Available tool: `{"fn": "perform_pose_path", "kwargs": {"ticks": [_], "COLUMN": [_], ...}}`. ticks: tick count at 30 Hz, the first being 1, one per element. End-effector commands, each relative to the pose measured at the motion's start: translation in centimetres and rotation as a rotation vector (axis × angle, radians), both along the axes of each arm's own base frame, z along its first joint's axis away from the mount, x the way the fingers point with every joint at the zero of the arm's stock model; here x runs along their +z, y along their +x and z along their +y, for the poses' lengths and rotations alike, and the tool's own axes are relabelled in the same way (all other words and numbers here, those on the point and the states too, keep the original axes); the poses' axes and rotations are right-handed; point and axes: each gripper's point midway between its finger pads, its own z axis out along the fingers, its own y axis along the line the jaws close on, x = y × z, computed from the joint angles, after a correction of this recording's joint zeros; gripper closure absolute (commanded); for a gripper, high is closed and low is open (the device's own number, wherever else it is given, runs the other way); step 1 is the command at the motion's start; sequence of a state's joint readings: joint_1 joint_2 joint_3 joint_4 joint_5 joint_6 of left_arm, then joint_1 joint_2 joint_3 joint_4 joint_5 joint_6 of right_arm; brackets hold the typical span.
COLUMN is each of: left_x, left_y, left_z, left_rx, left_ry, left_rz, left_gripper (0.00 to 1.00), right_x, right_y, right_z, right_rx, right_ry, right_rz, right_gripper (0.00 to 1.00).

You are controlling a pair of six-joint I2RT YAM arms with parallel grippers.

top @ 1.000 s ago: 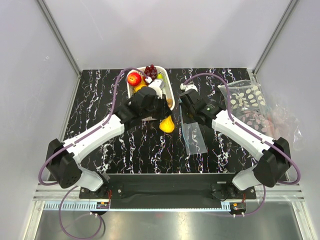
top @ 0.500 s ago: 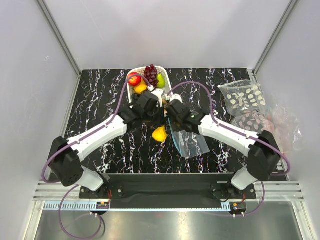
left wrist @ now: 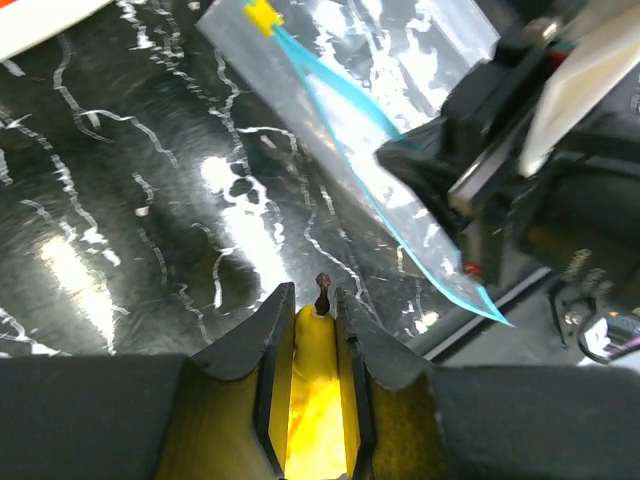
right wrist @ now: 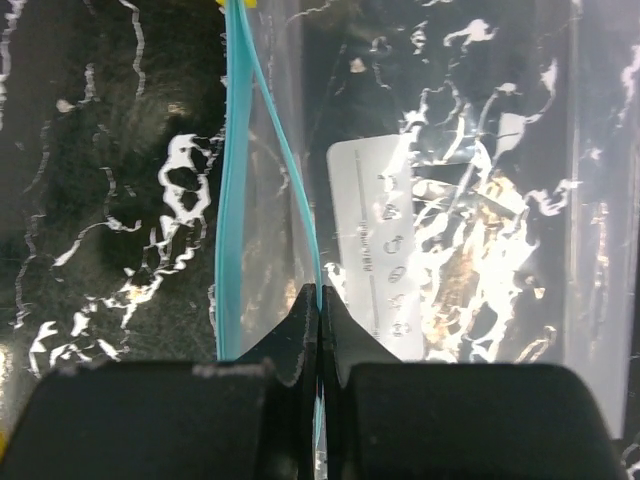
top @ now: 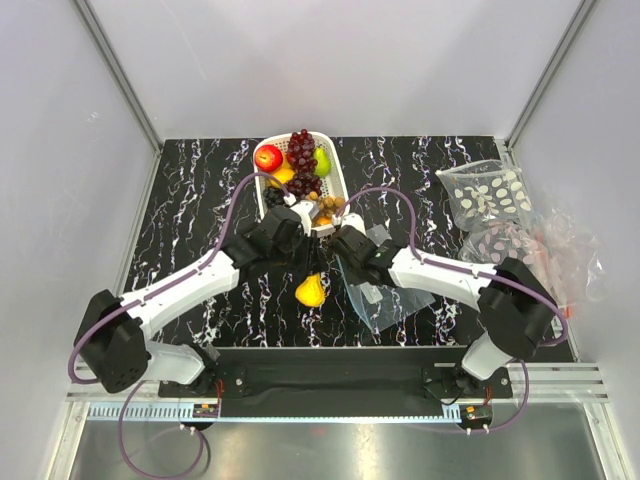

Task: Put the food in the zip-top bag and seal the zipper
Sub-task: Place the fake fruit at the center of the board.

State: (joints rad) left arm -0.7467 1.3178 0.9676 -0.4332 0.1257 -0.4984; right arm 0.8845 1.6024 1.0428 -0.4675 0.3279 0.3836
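Your left arm (top: pixel 190 280) runs from the lower left of the top view up toward the centre. Its hand (top: pixel 308 272) points toward the bottom of the frame, fingers (left wrist: pixel 250 340) closed around a yellow fruit (left wrist: pixel 315 400). Your right arm (top: pixel 440 272) stretches leftward from the lower right. Its hand (top: pixel 347 268) sits just beside the left one at mid-frame, with the fingers (right wrist: pixel 295 335) pressed together on the zipper (right wrist: pixel 232 200).

Bright, even overhead light fills the top view, with soft shadows. In the wrist views the glossy black marbled counter (left wrist: pixel 100 250) throws white glare patches, the clear thin plastic bag (right wrist: pixel 450 250) glints, and the near foreground is dark and blurred.
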Motion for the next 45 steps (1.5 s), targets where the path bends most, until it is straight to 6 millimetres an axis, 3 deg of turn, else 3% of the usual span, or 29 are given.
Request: {"fn": "perform_pose_path", "kwargs": {"ticks": [1, 5, 13, 19, 23, 25, 28, 31, 40, 42, 45], "left_x": [0.4, -0.6, 0.4, -1.9, -1.8, -1.4, -1.0, -1.4, -2.4, -1.7, -1.3], "left_y": [0.1, -0.3, -0.3, 0.0, 0.2, 0.3, 1.0, 1.5, 2.8, 3.4, 3.9], "left_z": [-1.5, -1.7, -2.3, -2.9, -3.9, -4.0, -3.9, -4.0, -4.9, -5.3, -6.3], "left_rx": [-0.036, -0.035, -0.007, -0.011, -0.016, -0.013, 0.007, 0.019, 0.062, 0.063, 0.049], "left_ry": [-0.069, -0.084, -0.166, -0.126, -0.183, -0.196, -0.195, -0.186, -0.177, -0.191, -0.204], "left_rz": [0.002, 0.034, 0.013, 0.077, 0.077, 0.066, 0.036, 0.034, 0.036, 0.019, 0.014], "left_gripper": [0.76, 0.75, 0.71, 0.70, 0.69, 0.59, 0.51, 0.49, 0.62, 0.73, 0.80], "right_x": [2.5, 2.2, 2.8, 3.6, 3.4, 3.5, 3.9, 4.4, 6.8, 7.4, 7.9], "right_y": [0.3, -0.4, -0.7, -0.9, -0.9, -0.9, -0.9, -1.0, -1.4, -1.5, -1.9], "right_z": [2.6, 3.1, 3.4, 3.6, 3.6, 3.6, 3.6, 3.7, 2.7, 2.4, 1.1], "right_rx": [0.002, 0.002, -0.001, 0.015, 0.018, 0.018, 0.015, 0.021, -0.011, -0.014, -0.037], "right_ry": [0.135, 0.104, 0.137, 0.166, 0.154, 0.155, 0.165, 0.186, 0.206, 0.211, 0.180], "right_rz": [-0.079, -0.128, -0.218, -0.253, -0.249, -0.252, -0.257, -0.259, -0.273, -0.278, -0.273], "right_gripper": [1.00, 1.00, 1.00, 1.00, 1.00, 1.00, 1.00, 1.00, 1.00, 1.00, 1.00]}}
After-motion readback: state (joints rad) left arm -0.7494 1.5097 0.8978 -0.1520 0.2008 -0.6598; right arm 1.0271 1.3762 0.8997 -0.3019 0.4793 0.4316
